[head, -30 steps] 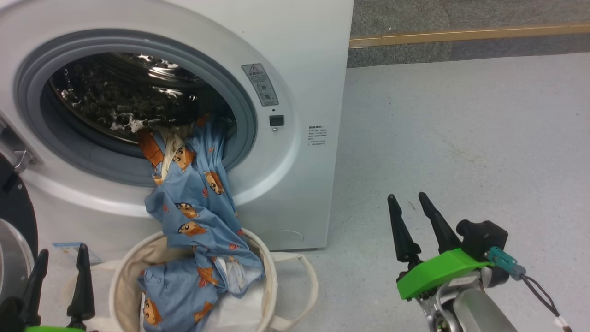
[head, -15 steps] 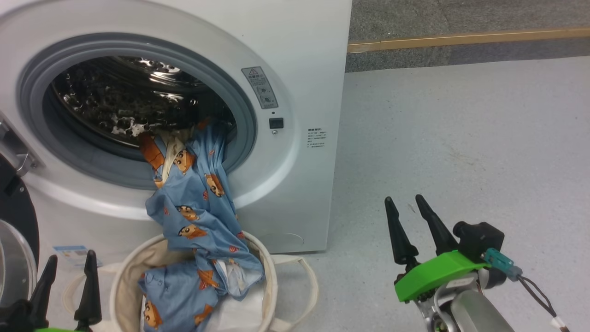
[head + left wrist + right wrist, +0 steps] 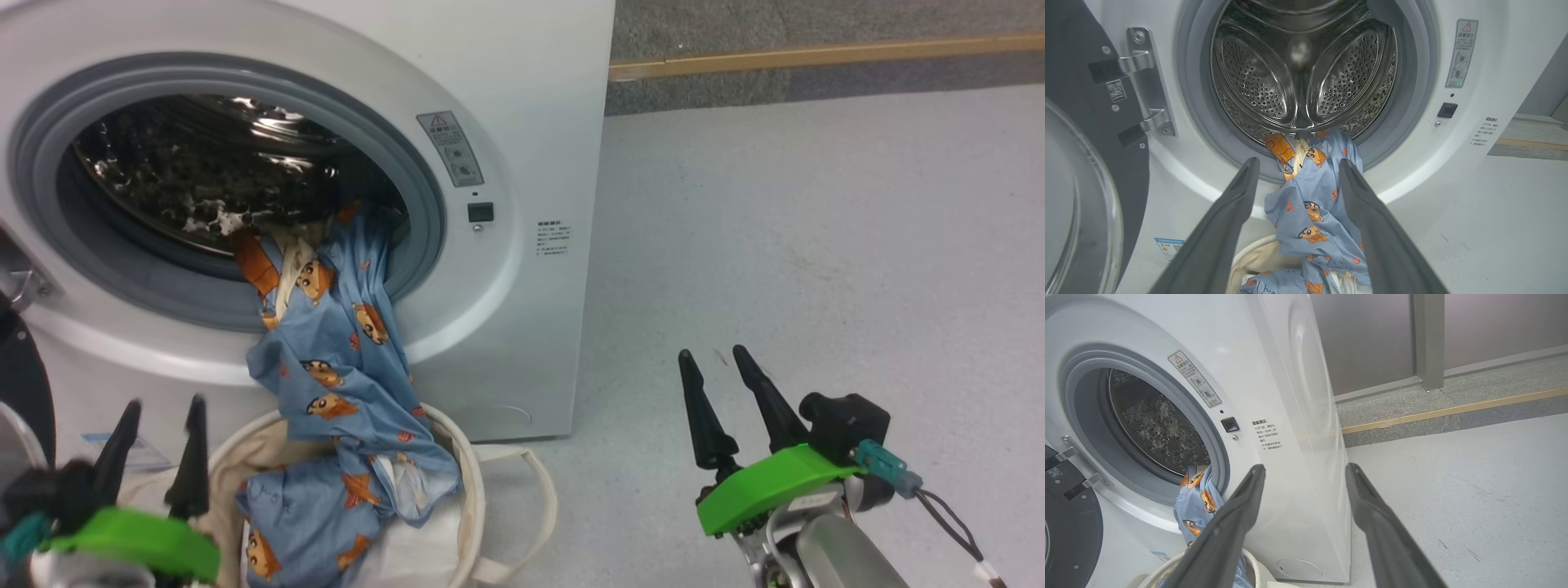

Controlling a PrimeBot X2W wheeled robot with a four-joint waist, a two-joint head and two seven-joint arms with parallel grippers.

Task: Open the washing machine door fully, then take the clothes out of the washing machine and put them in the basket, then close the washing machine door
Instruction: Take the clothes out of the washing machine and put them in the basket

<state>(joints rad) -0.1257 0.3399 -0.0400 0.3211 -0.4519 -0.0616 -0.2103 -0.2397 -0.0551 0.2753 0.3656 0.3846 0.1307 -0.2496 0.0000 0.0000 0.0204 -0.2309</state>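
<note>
Washer (image 3: pixel 531 98) was plain white with a grey gasket (image 3: pixel 424 220). Clothes (image 3: pixel 343 359) were light blue with orange-brown cartoon bears, basket (image 3: pixel 472 490) under the washer was cream, door (image 3: pixel 1065 49) on its left glossy black.

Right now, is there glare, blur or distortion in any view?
Head view: specular glare on the drum, left pincer slightly soft. Left wrist view: a hazy bright patch deep in the drum. Right wrist view: wide-angle lens tilts the washing machine; sheen on its side.

Washing machine (image 3: pixel 531 98) glossy white; drum (image 3: pixel 1298 73) shiny perforated steel; clothes (image 3: pixel 343 359) soft printed cloth; basket (image 3: pixel 469 490) matt canvas.
</note>
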